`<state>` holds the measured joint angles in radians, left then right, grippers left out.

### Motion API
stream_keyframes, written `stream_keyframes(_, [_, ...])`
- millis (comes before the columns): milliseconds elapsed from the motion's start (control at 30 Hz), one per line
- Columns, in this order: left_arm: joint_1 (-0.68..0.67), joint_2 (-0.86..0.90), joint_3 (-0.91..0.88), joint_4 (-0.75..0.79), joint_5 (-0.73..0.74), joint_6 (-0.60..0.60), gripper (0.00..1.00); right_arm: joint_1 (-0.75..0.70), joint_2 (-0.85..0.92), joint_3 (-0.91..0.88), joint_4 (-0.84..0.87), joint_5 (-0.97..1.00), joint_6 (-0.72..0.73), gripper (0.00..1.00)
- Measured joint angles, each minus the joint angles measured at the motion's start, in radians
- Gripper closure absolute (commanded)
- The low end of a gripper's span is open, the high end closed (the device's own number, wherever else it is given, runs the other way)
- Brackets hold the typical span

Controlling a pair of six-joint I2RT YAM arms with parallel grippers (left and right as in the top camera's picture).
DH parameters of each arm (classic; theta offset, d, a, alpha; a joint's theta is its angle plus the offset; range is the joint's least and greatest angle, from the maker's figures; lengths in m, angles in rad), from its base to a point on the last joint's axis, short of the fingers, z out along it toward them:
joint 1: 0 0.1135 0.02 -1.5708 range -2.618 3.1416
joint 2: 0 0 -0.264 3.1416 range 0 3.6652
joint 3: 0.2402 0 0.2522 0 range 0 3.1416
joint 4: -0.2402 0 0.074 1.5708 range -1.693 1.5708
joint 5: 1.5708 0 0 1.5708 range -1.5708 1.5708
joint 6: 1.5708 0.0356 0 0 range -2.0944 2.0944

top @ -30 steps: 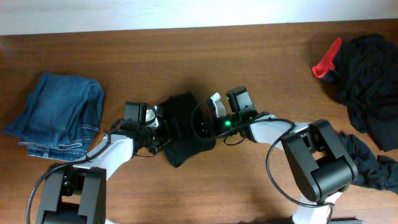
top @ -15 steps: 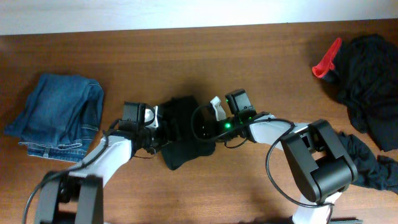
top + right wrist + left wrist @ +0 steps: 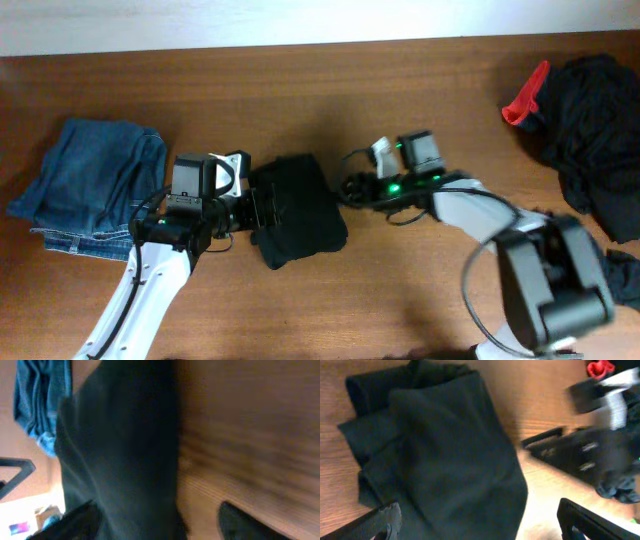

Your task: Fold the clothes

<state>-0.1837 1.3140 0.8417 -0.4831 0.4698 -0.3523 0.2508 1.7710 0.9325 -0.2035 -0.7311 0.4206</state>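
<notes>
Overhead: the black garment [image 3: 297, 208] lies bundled on the worktop [image 3: 400, 300] between both arms. The left tool [image 3: 252, 205] is spread wide at its edge. The right tool [image 3: 349, 188], blurred, looks spread just beside it. Best to pinch matching corners, lift together, fold flat.

The table [image 3: 400, 300] is evenly and softly lit from above in the overhead view, faint shadows being cast beside the black garment [image 3: 297, 208], while the right wrist view is smeared by motion blur and both wrist views are washed out at their lower edges.
</notes>
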Motion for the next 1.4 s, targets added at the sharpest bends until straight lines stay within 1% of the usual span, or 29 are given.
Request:
stream_keyframes(67, [0.000, 0.000, 0.000, -0.005, -0.009, 0.032, 0.36, -0.029, -0.051, 0.001, -0.074, 0.032, -0.019, 0.36])
stream_keyframes(133, [0.000, 0.000, 0.000, -0.006, -0.015, 0.064, 0.47, -0.041, -0.090, 0.001, -0.130, 0.069, -0.040, 0.46])
stream_keyframes(200, [0.000, 0.000, 0.000, -0.003, -0.018, 0.114, 0.66, -0.042, -0.122, 0.001, -0.187, 0.111, -0.065, 0.55])
stream_keyframes(233, [0.000, 0.000, 0.000, 0.003, -0.019, 0.145, 0.74, -0.042, -0.134, 0.001, -0.212, 0.132, -0.075, 0.59])
stream_keyframes(300, [0.000, 0.000, 0.000, 0.025, -0.020, 0.195, 0.86, -0.042, -0.156, 0.001, -0.246, 0.169, -0.097, 0.63])
stream_keyframes(367, [0.000, 0.000, 0.000, 0.057, -0.020, 0.230, 0.93, -0.042, -0.164, 0.001, -0.255, 0.186, -0.106, 0.64])
stream_keyframes(400, [0.000, 0.000, 0.000, 0.075, -0.019, 0.241, 0.95, -0.042, -0.169, 0.001, -0.259, 0.194, -0.112, 0.64])
stream_keyframes(567, [-0.016, 0.033, 0.000, 0.131, -0.018, 0.269, 0.96, -0.042, -0.181, 0.001, -0.264, 0.216, -0.122, 0.65])
stream_keyframes(700, [-0.058, 0.149, 0.002, 0.135, -0.019, 0.298, 0.96, -0.042, -0.185, 0.001, -0.283, 0.218, -0.148, 0.73])
stream_keyframes(800, [-0.088, 0.233, 0.002, 0.136, -0.023, 0.331, 0.96, -0.040, -0.190, 0.001, -0.333, 0.201, -0.195, 0.78])
stream_keyframes(933, [-0.100, 0.266, 0.002, 0.158, -0.070, 0.357, 0.96, -0.014, -0.192, 0.001, -0.417, 0.172, -0.243, 0.82])
stream_keyframes(1033, [-0.100, 0.266, 0.002, 0.176, -0.124, 0.367, 0.96, 0.045, -0.192, 0.001, -0.419, 0.143, -0.255, 0.87])
stream_keyframes(1067, [-0.100, 0.266, 0.002, 0.176, -0.138, 0.373, 0.96, 0.071, -0.192, 0.000, -0.397, 0.124, -0.259, 0.92])
stream_keyframes(1167, [-0.101, 0.266, 0.002, 0.173, -0.164, 0.387, 0.96, 0.143, -0.192, 0.001, -0.284, 0.064, -0.259, 0.96])
stream_keyframes(1300, [-0.103, 0.266, 0.002, 0.166, -0.179, 0.394, 0.96, 0.211, -0.192, 0.001, -0.124, 0.026, -0.185, 0.96])
stream_keyframes(1400, [-0.112, 0.266, 0.002, 0.157, -0.187, 0.396, 0.96, 0.233, -0.192, 0.001, -0.063, 0.039, -0.102, 0.96])
